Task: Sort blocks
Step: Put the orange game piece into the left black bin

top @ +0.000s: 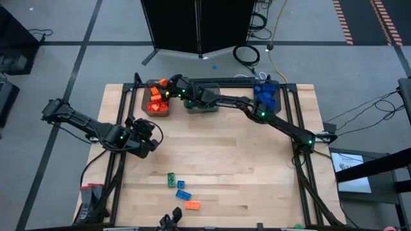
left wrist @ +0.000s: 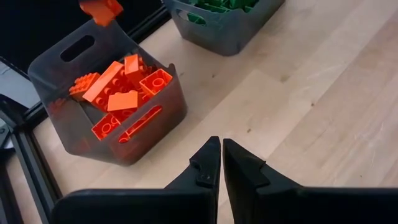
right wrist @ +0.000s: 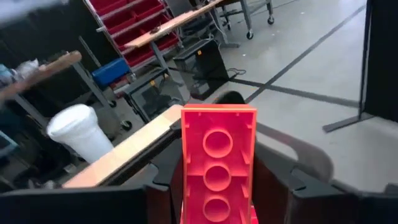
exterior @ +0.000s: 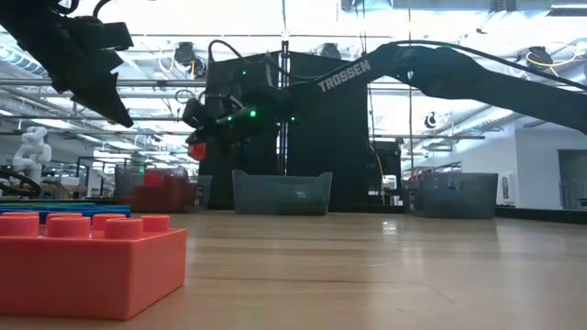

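High view showed the right gripper (top: 168, 85) reaching across to the far left of the surface (top: 244, 160), its jaws pinching an orange block (right wrist: 217, 163) above the bin of orange blocks (top: 157, 106), with the green-filled bin (top: 199, 108) and the blue-filled bin (top: 266, 96) lined up beside it along the far edge. The left gripper (top: 153, 144) waited over the left side of the surface with its jaws pressed together and nothing between them. Four loose blocks lay near the front edge: a green one (top: 172, 179), two blue ones (top: 181, 185) and an orange one (top: 192, 205).
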